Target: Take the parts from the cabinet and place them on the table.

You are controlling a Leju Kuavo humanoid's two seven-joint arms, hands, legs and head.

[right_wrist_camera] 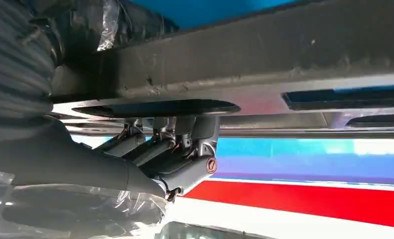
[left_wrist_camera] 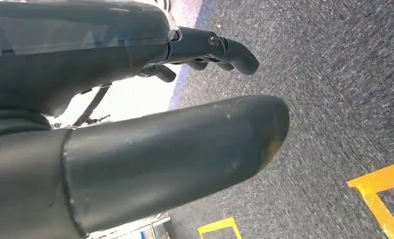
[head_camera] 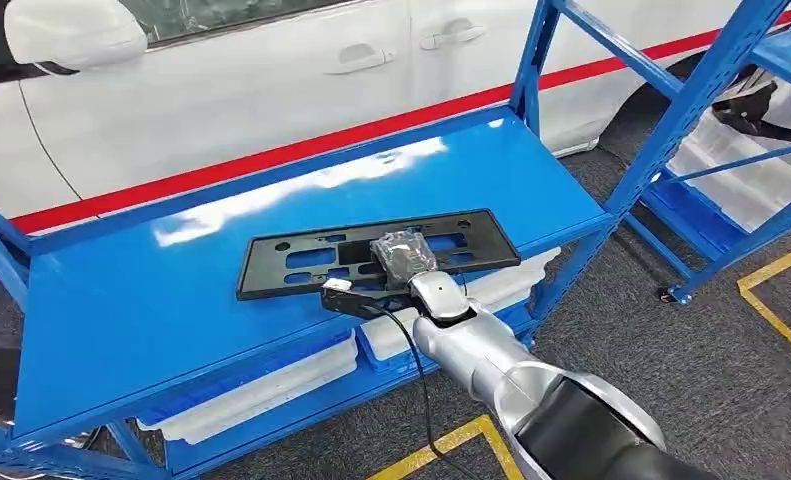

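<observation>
Nearest, the silver right arm (head_camera: pixel 491 365) reaches forward from below over grey carpet marked with yellow floor tape (head_camera: pixel 449 443), a black cable (head_camera: pixel 418 370) trailing along it. Its right robot hand (head_camera: pixel 403 256), wrapped in clear plastic, is at the near edge of a flat black part (head_camera: pixel 371 250); in the right wrist view its fingers (right_wrist_camera: pixel 170 149) are curled against the part's face, with the thumb on the opposite side, so the robot hand grasps the part. The black part, a long plate with cut-out slots, lies across the glossy blue shelf (head_camera: pixel 151 310), roughly at its middle. The left robot hand (left_wrist_camera: pixel 204 74) hangs over the carpet, released, fingers apart and holding nothing. Under the shelf sit white trays (head_camera: pixel 261 395). Beyond it stands a white car (head_camera: pixel 271 90) with a red stripe; a second blue rack (head_camera: pixel 731 170) is to the right
</observation>
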